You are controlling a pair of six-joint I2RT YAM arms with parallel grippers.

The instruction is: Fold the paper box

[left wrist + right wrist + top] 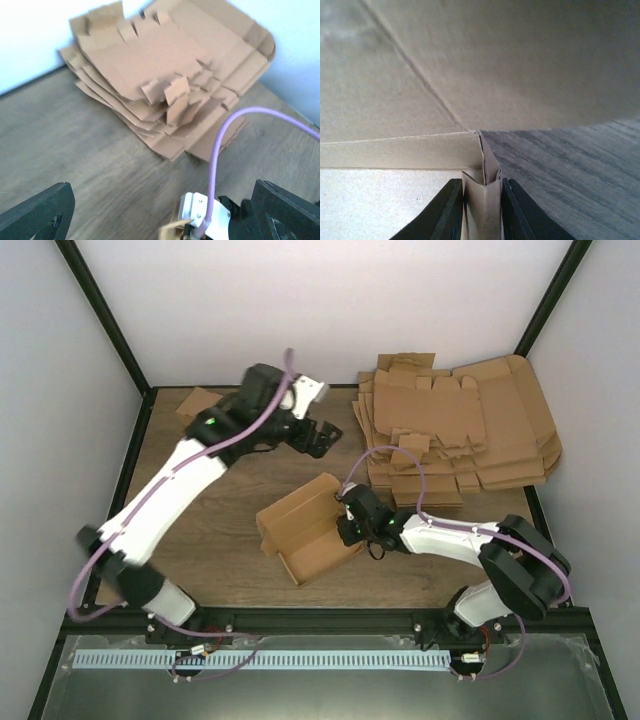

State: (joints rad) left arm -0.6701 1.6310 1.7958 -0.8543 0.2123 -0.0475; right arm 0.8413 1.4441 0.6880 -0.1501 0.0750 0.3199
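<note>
The paper box [300, 530] stands mid-table as a half-formed brown tray with raised walls. My right gripper [349, 519] is at its right side. In the right wrist view that gripper [482, 212] is part open around a doubled wall of the paper box [482, 205], about to close on the cardboard. My left gripper [316, 437] hovers above and behind the box, apart from it. Its jaws stand wide open in the left wrist view, with nothing held in the left gripper [162, 195]. A corner of the box [172, 231] shows at the bottom edge.
A pile of flat cardboard blanks [455, 425] fills the back right corner, and the pile [170, 80] is also ahead of the left wrist. A small folded brown box [198, 403] sits at the back left. Black frame posts [105, 315] border the table.
</note>
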